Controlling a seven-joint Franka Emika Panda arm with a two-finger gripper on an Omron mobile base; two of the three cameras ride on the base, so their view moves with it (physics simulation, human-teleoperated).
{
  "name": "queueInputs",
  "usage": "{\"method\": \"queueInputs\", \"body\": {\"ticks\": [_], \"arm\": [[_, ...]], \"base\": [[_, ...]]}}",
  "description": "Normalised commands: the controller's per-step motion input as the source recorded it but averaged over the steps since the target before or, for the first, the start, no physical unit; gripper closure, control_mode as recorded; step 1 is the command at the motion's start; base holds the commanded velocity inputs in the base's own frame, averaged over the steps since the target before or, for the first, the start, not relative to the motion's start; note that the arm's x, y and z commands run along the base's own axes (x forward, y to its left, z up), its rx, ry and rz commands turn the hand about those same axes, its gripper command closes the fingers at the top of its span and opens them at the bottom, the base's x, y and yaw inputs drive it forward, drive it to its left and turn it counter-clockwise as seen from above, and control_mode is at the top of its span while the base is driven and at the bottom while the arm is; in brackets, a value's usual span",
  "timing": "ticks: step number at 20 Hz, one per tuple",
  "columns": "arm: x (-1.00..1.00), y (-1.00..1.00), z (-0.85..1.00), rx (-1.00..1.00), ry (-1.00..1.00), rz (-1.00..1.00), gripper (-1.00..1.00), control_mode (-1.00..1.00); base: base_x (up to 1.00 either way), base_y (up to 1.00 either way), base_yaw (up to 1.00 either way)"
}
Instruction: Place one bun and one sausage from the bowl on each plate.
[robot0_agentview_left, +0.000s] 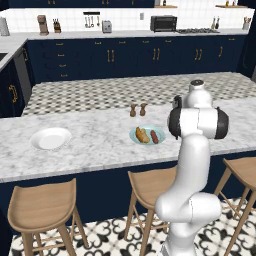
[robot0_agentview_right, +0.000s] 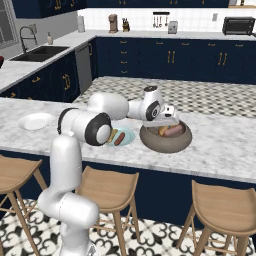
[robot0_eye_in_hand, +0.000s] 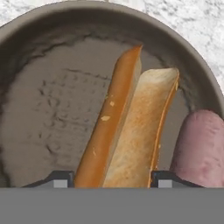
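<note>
Golden bun (robot0_eye_in_hand: 131, 131) between open claw (robot0_eye_in_hand: 111, 178) tips

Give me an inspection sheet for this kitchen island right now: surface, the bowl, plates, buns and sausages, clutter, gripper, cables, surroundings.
Surface: white-grey marble island counter.
Bowl: grey-brown bowl on the counter, holding one bun and one sausage side by side.
Blue-green plate: plate already carries a bun and a sausage.
White plate: white plate at the far left of the counter, nothing on it.
Clutter: two small brown shakers behind the blue-green plate.
Gripper: gripper low inside the bowl, a fingertip on either side of the bun; grip not confirmed.
Cables: nothing seen.
Surroundings: three wooden stools in front of the island; dark blue cabinets behind.
</note>
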Motion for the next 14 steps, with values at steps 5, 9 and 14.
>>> {"method": "queueInputs", "body": {"ticks": [5, 9, 14], "arm": [[0.0, -0.02, -0.23, 0.0, 0.03, 0.0, 1.0, -1.0], [0.0, -0.01, 0.01, 0.01, 0.01, -0.01, 1.0, -1.0], [0.0, 0.03, 0.07, 0.06, 0.0, -0.01, 1.0, -1.0]], "base": [[0.0, 0.0, 0.0], [0.0, 0.0, 0.0], [0.0, 0.0, 0.0]]}}
